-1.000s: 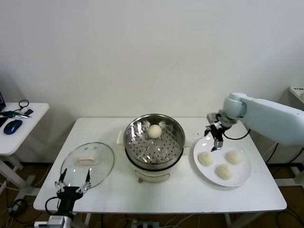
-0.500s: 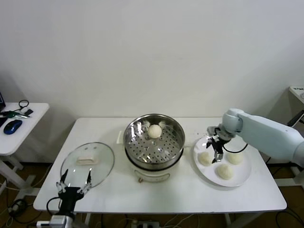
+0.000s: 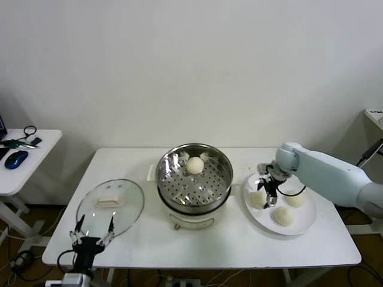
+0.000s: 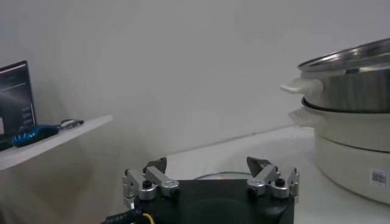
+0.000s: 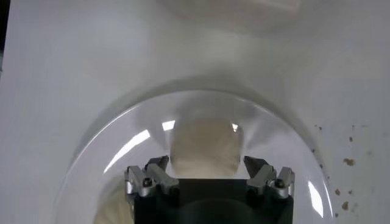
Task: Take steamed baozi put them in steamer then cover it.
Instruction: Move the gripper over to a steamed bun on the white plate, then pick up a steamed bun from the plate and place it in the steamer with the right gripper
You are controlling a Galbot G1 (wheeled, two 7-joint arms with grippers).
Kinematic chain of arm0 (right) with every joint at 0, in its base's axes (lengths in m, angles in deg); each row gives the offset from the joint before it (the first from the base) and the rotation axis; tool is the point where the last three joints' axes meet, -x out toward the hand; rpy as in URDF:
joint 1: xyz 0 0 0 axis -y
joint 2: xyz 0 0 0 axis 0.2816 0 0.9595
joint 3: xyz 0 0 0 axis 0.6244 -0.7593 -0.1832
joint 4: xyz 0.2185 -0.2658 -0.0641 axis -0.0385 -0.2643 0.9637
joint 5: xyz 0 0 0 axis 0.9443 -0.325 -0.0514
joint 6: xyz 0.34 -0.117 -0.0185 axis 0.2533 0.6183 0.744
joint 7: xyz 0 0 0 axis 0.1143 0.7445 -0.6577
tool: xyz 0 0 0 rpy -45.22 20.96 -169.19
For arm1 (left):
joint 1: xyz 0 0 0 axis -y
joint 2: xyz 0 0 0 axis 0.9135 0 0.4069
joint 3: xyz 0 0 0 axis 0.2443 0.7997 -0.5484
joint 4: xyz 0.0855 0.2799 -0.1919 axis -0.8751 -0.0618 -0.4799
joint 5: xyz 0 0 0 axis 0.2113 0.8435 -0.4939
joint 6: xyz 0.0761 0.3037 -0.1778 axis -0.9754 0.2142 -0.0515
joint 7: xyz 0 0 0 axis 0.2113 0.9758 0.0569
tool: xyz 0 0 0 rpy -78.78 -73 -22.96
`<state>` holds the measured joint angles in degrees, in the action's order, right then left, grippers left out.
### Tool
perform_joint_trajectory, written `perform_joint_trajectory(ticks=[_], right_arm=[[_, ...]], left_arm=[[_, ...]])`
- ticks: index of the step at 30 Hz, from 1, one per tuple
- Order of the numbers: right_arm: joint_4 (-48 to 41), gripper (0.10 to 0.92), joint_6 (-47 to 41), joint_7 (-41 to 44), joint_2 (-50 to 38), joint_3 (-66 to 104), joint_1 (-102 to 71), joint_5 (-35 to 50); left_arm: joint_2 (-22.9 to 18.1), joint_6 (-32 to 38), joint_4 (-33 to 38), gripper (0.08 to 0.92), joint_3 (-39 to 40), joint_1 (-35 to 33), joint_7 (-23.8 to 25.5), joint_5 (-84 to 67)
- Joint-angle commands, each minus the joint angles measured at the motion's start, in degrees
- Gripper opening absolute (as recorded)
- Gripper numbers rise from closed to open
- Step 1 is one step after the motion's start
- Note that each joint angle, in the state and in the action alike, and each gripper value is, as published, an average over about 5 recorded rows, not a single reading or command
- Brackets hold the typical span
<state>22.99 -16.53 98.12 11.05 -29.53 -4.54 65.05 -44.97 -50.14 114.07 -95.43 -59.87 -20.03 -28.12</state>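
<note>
The steamer [image 3: 194, 176] stands mid-table with one baozi [image 3: 194, 165] at its back. Three more baozi lie on a white plate [image 3: 303, 223] at the right. My right gripper [image 3: 267, 192] is open and low over the plate, its fingers on either side of the left baozi [image 3: 258, 200], which fills the gap between the fingers in the right wrist view [image 5: 204, 145]. The cover [image 3: 111, 206] lies flat on the table at the left. My left gripper [image 3: 91, 233] is open, parked at the table's front left edge, just in front of the cover.
A side table [image 3: 24, 160] with a blue mouse and scissors stands at the far left. The steamer's rim and white base [image 4: 359, 164] show close by in the left wrist view. Bare tabletop runs along the front.
My right gripper has come down to straddle the left baozi. The left arm has stayed put.
</note>
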Motion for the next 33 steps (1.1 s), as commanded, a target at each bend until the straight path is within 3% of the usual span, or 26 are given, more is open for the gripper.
perform_joint_trajectory(ticks=[1,8,18,26,33], right_arm=[[-1.12,0.791,0.00,0.02,0.59,0.79,-1.04,-0.38],[-1.31,0.711,0.29,0.29,0.47,0.40,-0.47,-0.33],[1.46,0.694,0.07,0.28,-2.16,-1.61,4.47,2.96],[5.90,0.696,-0.61,0.63,-4.99,-11.62,20.58,13.68],[7.54,0.696,-1.48,0.61,-1.71,-18.73,34.88,24.29]], left_arm=[[-0.02,-0.01,-0.04,0.823,0.06,0.08,0.00,0.14],[0.03,0.02,-0.09,0.823,0.04,0.10,0.00,0.12],[0.15,0.26,0.22,0.823,0.00,-0.49,0.03,0.10],[-0.10,0.34,0.64,0.823,0.87,-0.66,0.13,0.55],[0.21,-0.25,1.68,0.823,1.02,-0.52,0.27,0.80]])
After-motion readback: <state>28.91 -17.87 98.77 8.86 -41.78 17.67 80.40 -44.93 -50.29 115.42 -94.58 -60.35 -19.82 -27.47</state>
